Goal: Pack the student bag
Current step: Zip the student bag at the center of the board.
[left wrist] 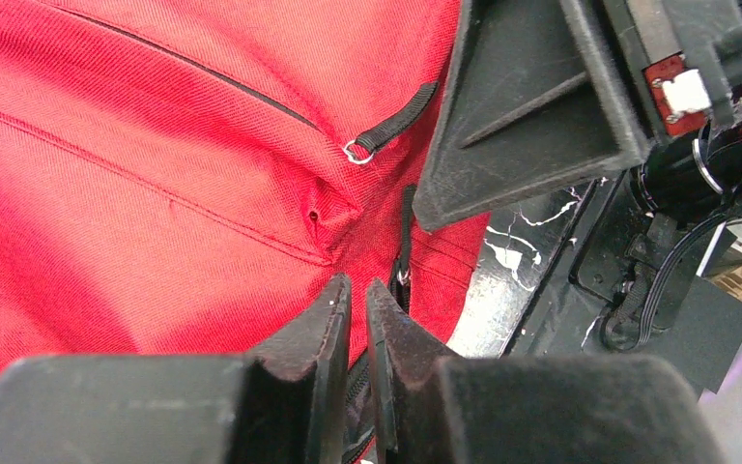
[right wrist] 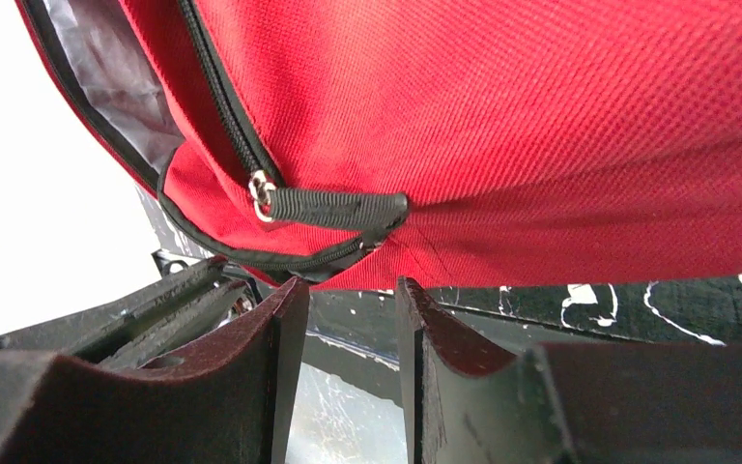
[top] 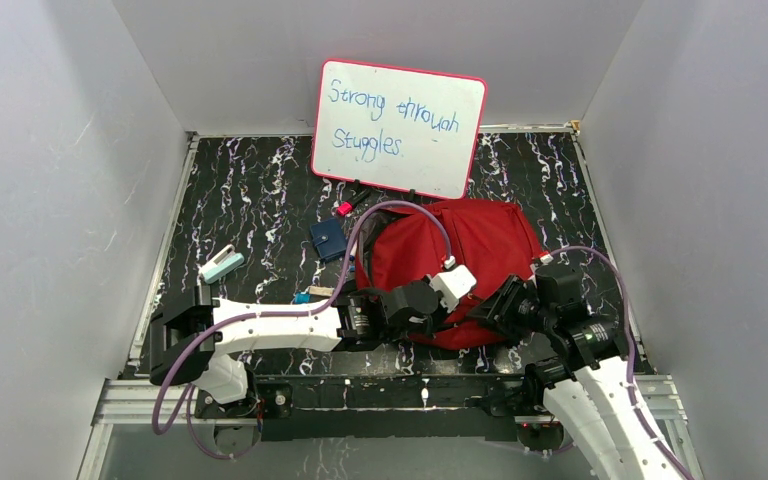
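From above, the student bag (top: 480, 245) is lying right of centre on the black marbled table (top: 250, 200), in front of a whiteboard (top: 400, 128) standing at the back. The left arm (top: 270, 325) and the right arm (top: 590, 390) are both reaching to its near edge. In the left wrist view, the left gripper (left wrist: 357, 290) is sitting at the red fabric beside a zipper line, its jaws only a sliver apart and pinching nothing. In the right wrist view, the right gripper (right wrist: 353, 290) is sitting just below the bag's lifted edge, jaws clearly parted and empty. A ribbed black zipper pull (right wrist: 333, 208) is hanging just above them, and grey lining (right wrist: 106, 87) is showing at upper left.
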You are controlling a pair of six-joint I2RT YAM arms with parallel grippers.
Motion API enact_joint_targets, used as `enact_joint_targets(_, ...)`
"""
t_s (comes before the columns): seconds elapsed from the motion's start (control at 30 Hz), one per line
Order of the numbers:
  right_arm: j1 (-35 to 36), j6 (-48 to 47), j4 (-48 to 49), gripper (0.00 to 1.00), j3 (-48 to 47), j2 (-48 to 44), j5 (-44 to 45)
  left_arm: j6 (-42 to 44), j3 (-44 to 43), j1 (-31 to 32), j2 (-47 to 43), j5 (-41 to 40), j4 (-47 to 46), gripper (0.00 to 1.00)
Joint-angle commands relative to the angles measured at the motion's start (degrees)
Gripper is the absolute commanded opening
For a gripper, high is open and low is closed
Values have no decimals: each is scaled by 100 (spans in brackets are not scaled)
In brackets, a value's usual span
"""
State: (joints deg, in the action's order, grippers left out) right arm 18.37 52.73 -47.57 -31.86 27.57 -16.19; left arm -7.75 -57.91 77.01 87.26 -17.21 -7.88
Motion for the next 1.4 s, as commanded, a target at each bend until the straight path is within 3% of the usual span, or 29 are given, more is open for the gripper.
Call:
enact_joint_targets(0.0,-17,356,764,46,174,12,52,-55,15,-20,-250,-84,-187,11)
enact_joint_targets(0.6,-19,651,1446,40,701,170,416,-43,-73,-21,-130,33,-160,10)
enact_joint_targets(1.07,-18,392,797,3,533,-267,172,-107,-104,-20,-96,455,-185,10)
enact_joint_targets(1.2,-25,261,821,0,458,-479,-25,-125,-101,-20,-142,694,-274,15)
enact_joint_targets(1.37,-23,45,1304,0,529,-550,-451,-141,-111,-21,-132,1033,-418,38)
